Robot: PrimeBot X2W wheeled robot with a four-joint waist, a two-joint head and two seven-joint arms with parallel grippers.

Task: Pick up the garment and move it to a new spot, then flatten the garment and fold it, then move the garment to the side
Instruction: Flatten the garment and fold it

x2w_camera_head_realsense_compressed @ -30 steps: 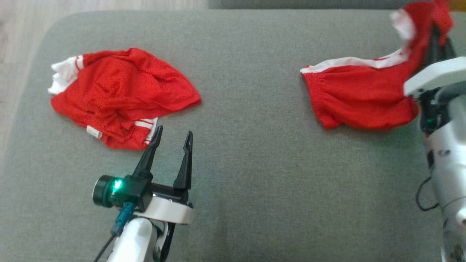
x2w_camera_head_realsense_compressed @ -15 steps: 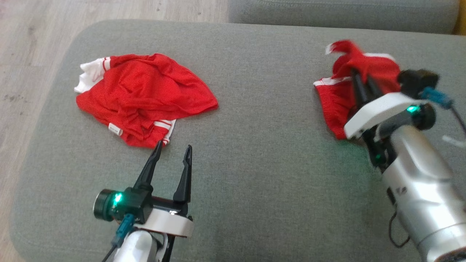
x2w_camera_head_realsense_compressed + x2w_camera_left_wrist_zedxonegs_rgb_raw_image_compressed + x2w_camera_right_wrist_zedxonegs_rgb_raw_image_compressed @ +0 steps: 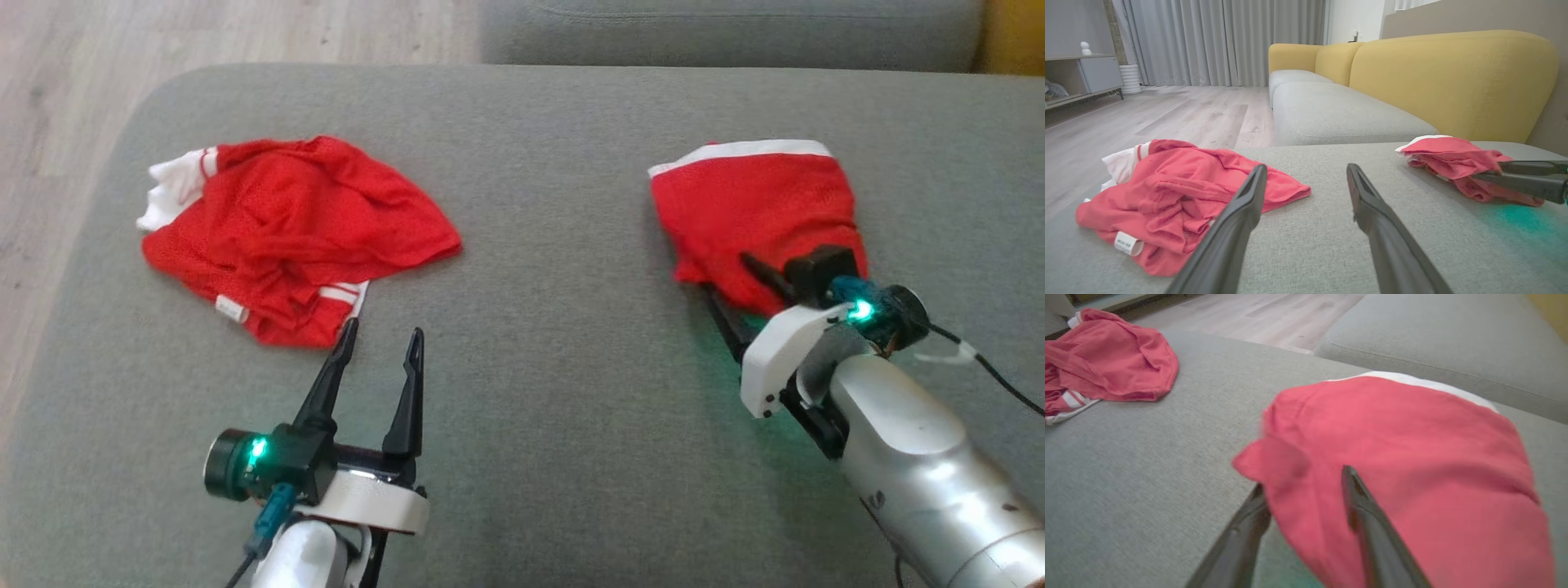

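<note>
While the right claw (image 3: pixel 727 274) stands parted around the 6 o'clock edge of the garment (image 3: pixel 751 196), draw it back toward 5 o'clock, low and straight; the left claw (image 3: pixel 384 328) gapes empty.

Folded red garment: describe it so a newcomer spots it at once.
On the wide grey fabric sofa cushion, look right, at the right end effector. The folded red mesh garment there is compact, with a white band along its far edge; the crumpled red mesh garment at left shows a white sleeve and label.

Head cam looks down on the cushion (image 3: pixel 555 367); wrist cams skim low, all sharing the crumpled garment (image 3: pixel 294 229) and folded garment (image 3: pixel 751 212).
</note>
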